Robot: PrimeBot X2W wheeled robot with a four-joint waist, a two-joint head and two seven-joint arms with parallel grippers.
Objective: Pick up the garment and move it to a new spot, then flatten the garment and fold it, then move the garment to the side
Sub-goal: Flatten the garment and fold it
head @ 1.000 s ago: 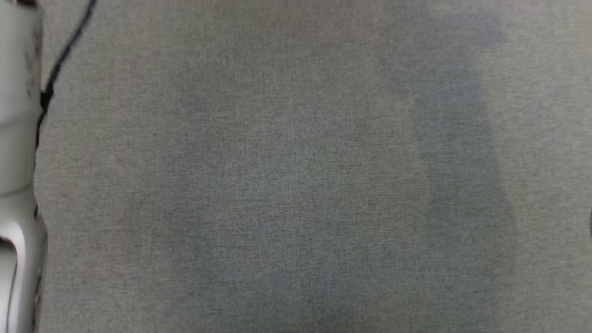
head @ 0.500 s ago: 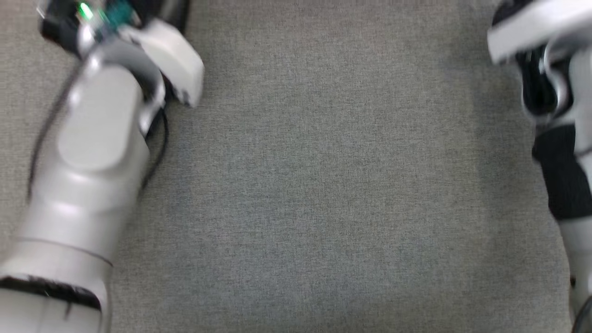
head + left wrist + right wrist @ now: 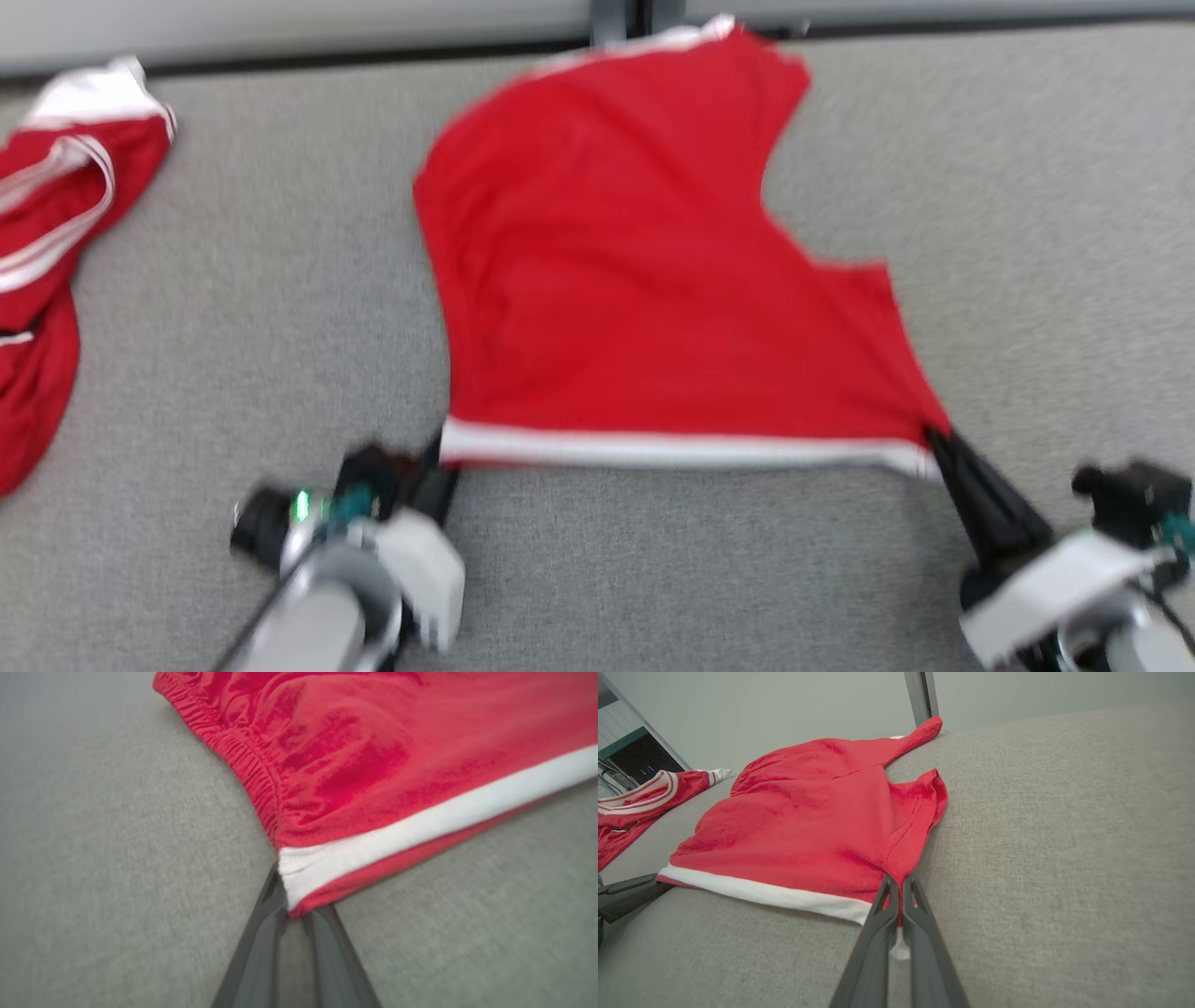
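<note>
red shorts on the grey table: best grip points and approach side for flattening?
Grip the red shorts at the two near corners of the white-striped edge, approaching low from the robot's side. That edge lies straight and taut. The left gripper and right gripper are pinching there.

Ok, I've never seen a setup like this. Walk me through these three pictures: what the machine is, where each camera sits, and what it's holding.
It is a two-armed robot. The wide picture comes from its head, looking down at a grey padded surface. The other two come from cameras on each wrist, looking along that arm's dark fingers. Red shorts with a white stripe lie spread flat. The left gripper pinches one corner of the striped edge, and the right gripper pinches the other. A second red garment lies crumpled at the left.
</note>
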